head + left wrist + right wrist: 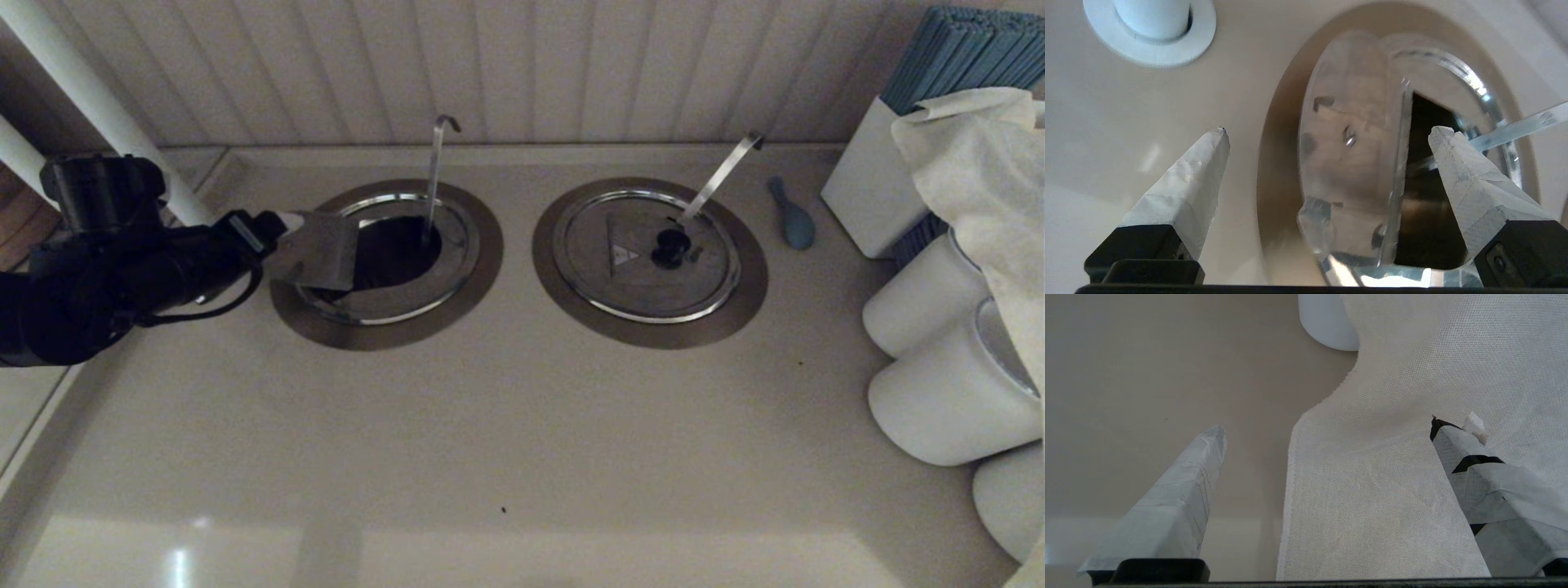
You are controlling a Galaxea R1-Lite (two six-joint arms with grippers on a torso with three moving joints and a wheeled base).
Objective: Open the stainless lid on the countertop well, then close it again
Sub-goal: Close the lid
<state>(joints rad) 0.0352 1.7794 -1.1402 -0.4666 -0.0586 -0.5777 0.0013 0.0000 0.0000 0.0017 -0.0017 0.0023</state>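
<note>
The countertop well (400,245) shows its dark hole, with the upright ladle handle (435,175) rising out of it. The stainless lid (317,249) is folded back at the well's left side, its underside up; its black knob is hidden. In the left wrist view my left gripper (1331,130) is open, its taped fingers (1208,163) spread wide on either side of the folded-back lid (1351,163) without pinching it. My right gripper (1329,424) hangs open over a white cloth (1392,477), out of the head view.
The twin lid (612,269) with the slanted ladle handle (722,175) lies shut to the right. A blue spoon (792,216), a white box (869,184), white cylinders (947,400) and a draped cloth (980,163) crowd the right. A white post (98,106) stands at the back left.
</note>
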